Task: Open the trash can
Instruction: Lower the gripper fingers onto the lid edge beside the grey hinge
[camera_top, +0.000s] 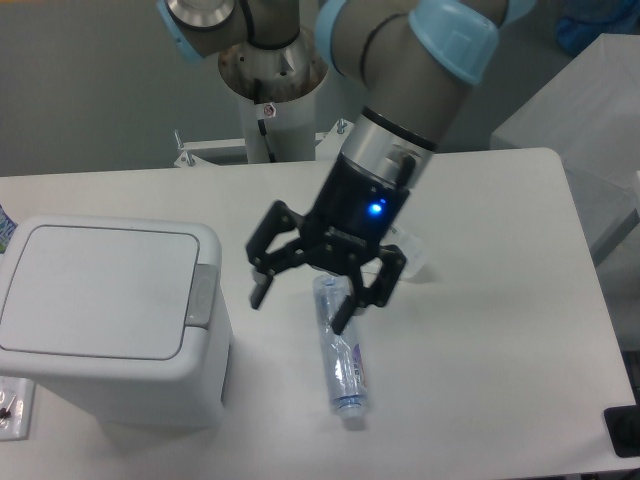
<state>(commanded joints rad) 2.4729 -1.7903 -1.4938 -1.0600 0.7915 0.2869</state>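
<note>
While my arm leans in from the top of the view, I see the tool (300, 305) hanging above the table (500, 350) with its two dark fingers (262, 288) spread wide apart and nothing between them. One finger points down toward the gap between the bin and the bottle; the other sits over the bottle's upper end. A small blue light glows on the tool's body above the fingers.

The bin (110, 320) stands at the left side of the table, near the front edge. Its flat white lid (95, 290) lies shut, level with the rim. The grey tab (203, 296) sits on the rim at the bin's right side, facing the tool. From my view the nearer finger is close to the tab but apart from it; I cannot tell how high the tool is above it.

The bottle (340, 355) is clear plastic and lies on its side just right of the bin, running front to back, with its cap toward the front edge. Its upper end is partly covered by the tool in my view.

Behind the tool I make out a bit of a clear wrapper (412, 262) on the table, mostly hidden by the arm. At the front left corner, beside the bin, a small white object (12, 408) lies flat; I cannot tell what it is.
</note>
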